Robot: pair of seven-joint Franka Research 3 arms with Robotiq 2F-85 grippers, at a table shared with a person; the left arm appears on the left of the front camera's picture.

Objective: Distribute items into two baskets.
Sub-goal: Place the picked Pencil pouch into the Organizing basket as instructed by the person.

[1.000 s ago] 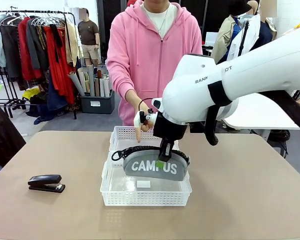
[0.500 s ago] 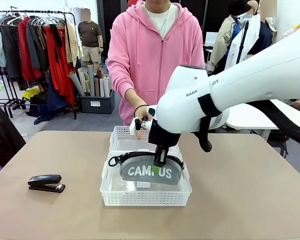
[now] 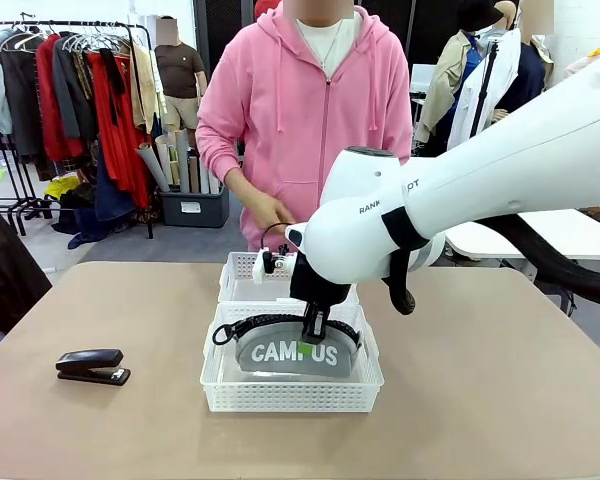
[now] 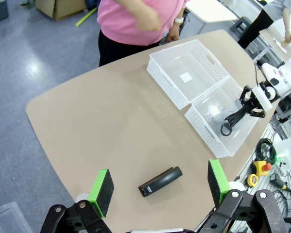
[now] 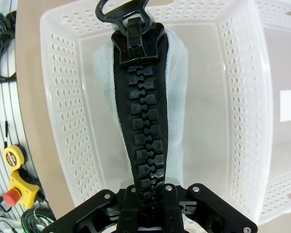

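The right end effector (image 3: 307,342) is clamped on the pouch (image 3: 280,356) by its zipper, holding it low inside the basket (image 3: 290,398) beneath, not yet released. The stapler (image 3: 92,366) lies untouched on the tabletop (image 3: 480,400) below the wide-open left end effector (image 4: 159,187).

The grey fabric zip pouch with "CAMPUS" lettering (image 3: 280,353) is sitting on edge, zipper uppermost, inside the near white perforated plastic basket (image 3: 292,398), around the middle of the tan table (image 3: 480,400). The right end effector (image 3: 313,335) is gripping the pouch's top edge from above. The far white perforated plastic basket (image 3: 242,268) is sitting directly behind the near one, right against it, before the person in a pink hoodie (image 3: 310,120) at the far side. The small black stapler (image 3: 92,366) is lying on the table well left of the 2 baskets. The left end effector (image 4: 159,187) is hanging above it, 1 finger spread to each side.
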